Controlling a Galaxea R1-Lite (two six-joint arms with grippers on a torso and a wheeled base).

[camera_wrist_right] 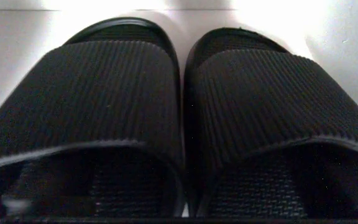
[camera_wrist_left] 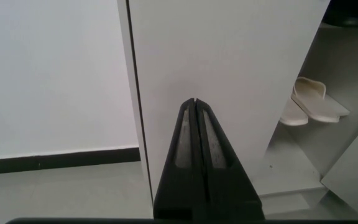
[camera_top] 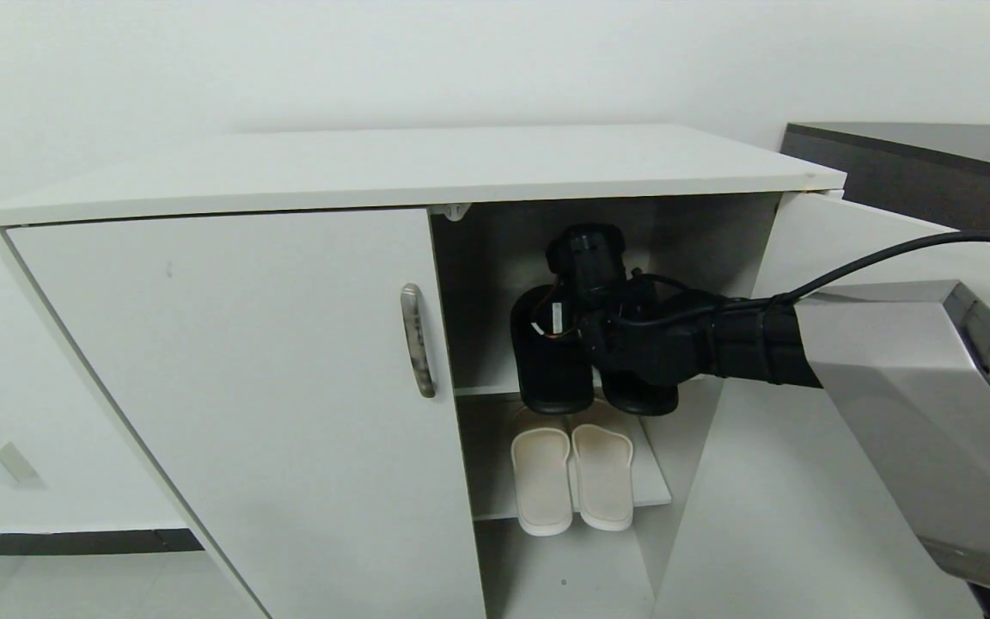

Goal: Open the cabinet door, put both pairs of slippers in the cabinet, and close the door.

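Black slippers point(camera_top: 553, 361) hang over the cabinet's point(camera_top: 375, 172) upper shelf edge; the right arm stretches inside, right gripper point(camera_top: 598, 301) against them, grip unclear. Left gripper point(camera_wrist_left: 194, 134), pressed together, faces the closed door point(camera_wrist_left: 229, 62).

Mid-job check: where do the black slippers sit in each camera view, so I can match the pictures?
Head view: black slippers in the open right compartment, at the upper shelf's front edge.
Left wrist view: a dark edge above the white slippers, probably them.
Right wrist view: both close up, side by side.
Shared landmark: the white slippers on the shelf below, in head and left wrist views.
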